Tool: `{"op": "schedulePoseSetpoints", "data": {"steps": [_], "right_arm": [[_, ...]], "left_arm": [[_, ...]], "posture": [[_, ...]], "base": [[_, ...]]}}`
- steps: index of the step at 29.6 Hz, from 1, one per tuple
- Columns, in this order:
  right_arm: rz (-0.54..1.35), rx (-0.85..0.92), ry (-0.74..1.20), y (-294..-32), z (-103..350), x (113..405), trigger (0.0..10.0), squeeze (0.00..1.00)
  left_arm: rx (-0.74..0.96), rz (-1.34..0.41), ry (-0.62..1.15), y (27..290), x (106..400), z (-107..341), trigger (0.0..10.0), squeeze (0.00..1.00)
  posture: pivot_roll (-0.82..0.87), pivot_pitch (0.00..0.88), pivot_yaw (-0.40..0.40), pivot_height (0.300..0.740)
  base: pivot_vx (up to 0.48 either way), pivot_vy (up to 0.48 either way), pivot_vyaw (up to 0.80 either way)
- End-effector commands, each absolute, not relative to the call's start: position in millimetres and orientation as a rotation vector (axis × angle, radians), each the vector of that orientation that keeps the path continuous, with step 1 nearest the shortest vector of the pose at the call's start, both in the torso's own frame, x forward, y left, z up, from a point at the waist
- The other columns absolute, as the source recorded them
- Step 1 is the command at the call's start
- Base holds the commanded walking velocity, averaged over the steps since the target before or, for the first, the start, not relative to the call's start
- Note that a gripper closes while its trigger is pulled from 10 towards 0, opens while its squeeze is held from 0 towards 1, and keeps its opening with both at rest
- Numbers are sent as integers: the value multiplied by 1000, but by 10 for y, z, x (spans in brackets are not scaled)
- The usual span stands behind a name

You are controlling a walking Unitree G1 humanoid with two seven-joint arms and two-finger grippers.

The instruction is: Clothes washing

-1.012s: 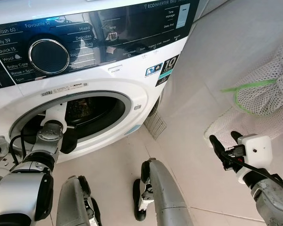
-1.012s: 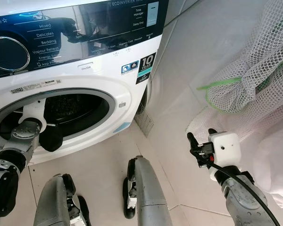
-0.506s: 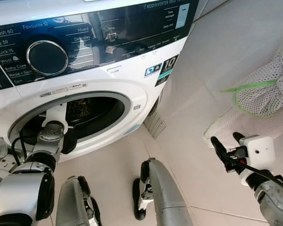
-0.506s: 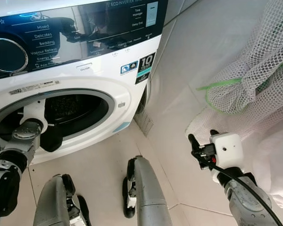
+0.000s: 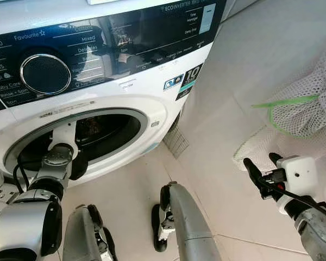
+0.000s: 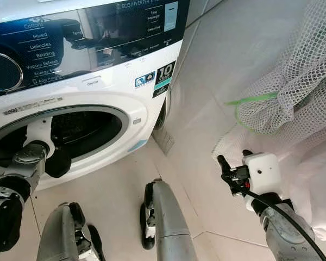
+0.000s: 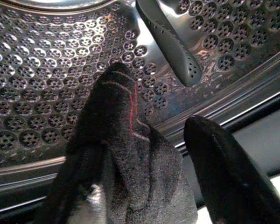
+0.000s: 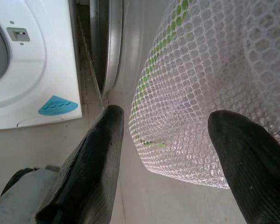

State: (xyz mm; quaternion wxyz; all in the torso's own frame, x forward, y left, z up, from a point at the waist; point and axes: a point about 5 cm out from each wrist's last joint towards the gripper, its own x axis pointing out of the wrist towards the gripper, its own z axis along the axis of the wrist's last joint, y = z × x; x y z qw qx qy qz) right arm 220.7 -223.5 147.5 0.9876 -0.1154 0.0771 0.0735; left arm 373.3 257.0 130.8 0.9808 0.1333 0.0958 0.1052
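The white front-loading washing machine [image 5: 152,103] has its round opening uncovered. My left arm reaches into the steel drum [image 7: 46,70]. My left gripper [image 7: 149,186] is open around a black garment [image 7: 126,154] with a thin red thread, above the perforated drum wall beside a grey paddle [image 7: 170,42]. From the head the garment [image 5: 79,164] shows as a dark lump at the opening. On the right, my right gripper [image 5: 259,160] hangs open over the floor, fingers [image 8: 91,163] spread. It is just short of a white mesh laundry bag [image 8: 205,93] with a green rim [image 5: 285,103].
Pale floor tiles [image 5: 244,70] run between the machine and the mesh bag. A small vent grille [image 5: 178,142] sits low at the machine's side. My two grey legs [image 5: 187,223] stand in front of the opening. The control panel with its dial [image 5: 45,73] is above.
The head view has drifted a little, so the machine's panel sits further left in the picture. Both arms stay about where they were.
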Motion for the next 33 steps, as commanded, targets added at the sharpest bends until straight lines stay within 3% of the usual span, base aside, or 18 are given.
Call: {"op": "schedulePoseSetpoints", "data": {"steps": [1,12,13,28,33], "right_arm": [[123,-244,172,-2319,1485,2153,10000,0],[122,-253,175,-2329,1493,2160,10000,0],[123,-253,174,-2327,1494,2163,10000,0],[127,-255,165,-2325,1508,2192,10000,0],[117,-250,156,-2314,1502,2205,10000,0]], "left_arm": [[258,217,280,2606,3629,1095,10000,1000],[232,174,353,2559,3595,980,10000,1000],[247,166,358,2550,3592,969,10000,0],[321,172,329,2544,3606,1004,10000,0],[433,59,217,2341,3675,1091,10000,0]], "posture": [[-181,432,-263,577],[-185,425,-263,577],[-185,423,-264,577],[-177,411,-263,577],[-167,414,-250,577]], "base": [[0,0,0],[0,0,0],[0,0,0],[0,0,0],[0,0,0]]}}
